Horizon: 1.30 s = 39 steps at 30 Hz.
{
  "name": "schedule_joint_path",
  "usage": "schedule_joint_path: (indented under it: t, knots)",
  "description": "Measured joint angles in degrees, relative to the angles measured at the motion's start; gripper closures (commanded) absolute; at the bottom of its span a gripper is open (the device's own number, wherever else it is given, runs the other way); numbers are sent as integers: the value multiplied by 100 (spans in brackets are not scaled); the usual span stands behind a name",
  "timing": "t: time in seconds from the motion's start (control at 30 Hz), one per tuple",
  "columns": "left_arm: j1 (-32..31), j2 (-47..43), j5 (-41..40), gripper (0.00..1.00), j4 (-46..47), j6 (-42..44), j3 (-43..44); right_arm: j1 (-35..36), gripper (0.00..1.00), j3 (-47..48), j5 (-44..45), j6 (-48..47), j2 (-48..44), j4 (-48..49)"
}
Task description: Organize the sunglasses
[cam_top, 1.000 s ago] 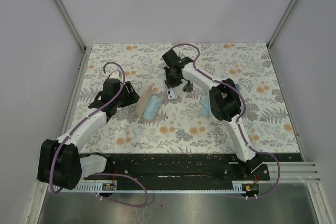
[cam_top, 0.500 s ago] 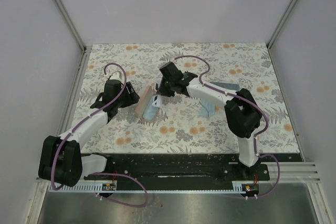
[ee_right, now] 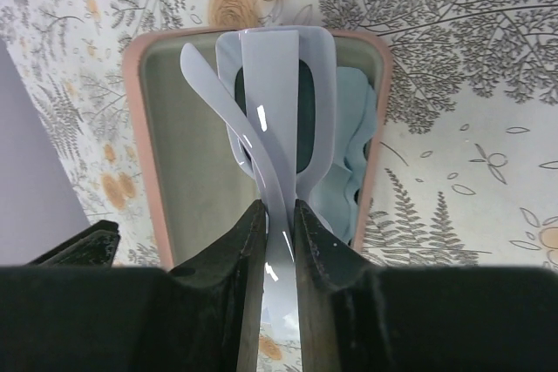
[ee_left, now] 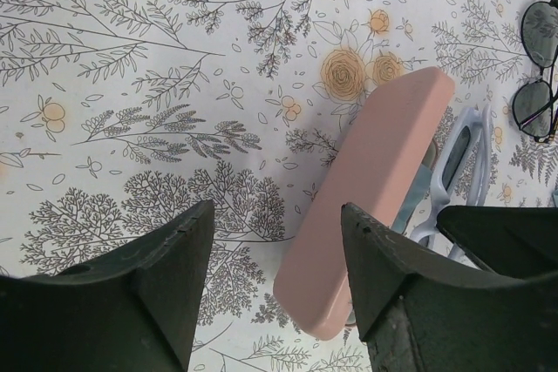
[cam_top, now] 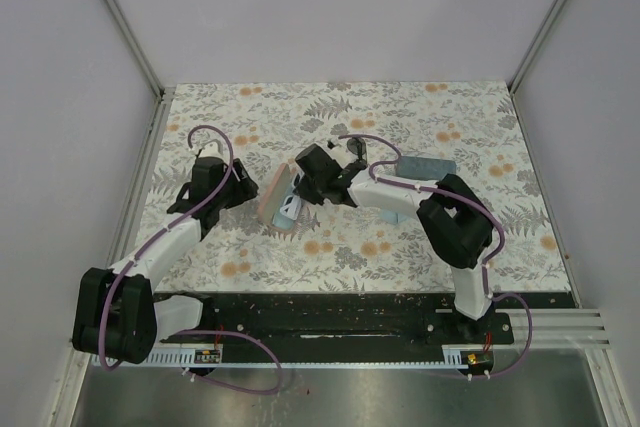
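My right gripper (ee_right: 279,211) is shut on the white-framed sunglasses (ee_right: 275,84) and holds them folded over the open pink case (ee_right: 139,128), which has a light blue cloth (ee_right: 353,154) inside. In the top view the right gripper (cam_top: 303,185) is at the pink case (cam_top: 272,190). My left gripper (ee_left: 275,224) is open and empty just left of the case's pink lid (ee_left: 375,189); the white sunglasses (ee_left: 458,163) show behind the lid. The dark-framed sunglasses (cam_top: 355,147) lie on the cloth beyond the case, and also show in the left wrist view (ee_left: 536,71).
A grey-blue oblong case (cam_top: 425,165) lies right of the dark sunglasses. The floral tablecloth (cam_top: 250,112) covers the table, with white walls on three sides. My left gripper (cam_top: 243,187) sits close to the case's left side.
My right gripper has carried the white sunglasses left and nearer, from beside the dark pair to over the open pink case. My left gripper has shifted slightly.
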Motion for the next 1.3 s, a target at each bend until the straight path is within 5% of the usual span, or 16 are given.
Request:
schedule_joint_path:
  t: [0.63,0.9,1.0,1.3]
  knots:
    - [59,-22,245,37,234,0,-74,133,77,105,151,444,487,367]
    - [59,-15,393,37,269,2,-146,149,52,105,166,671,592,374]
    - [59,37,463,37,323,4,-146,153,50,105,258,706,592,378]
    - [61,426,789,56,400,31,-142,153,52,4,411,573,431,382]
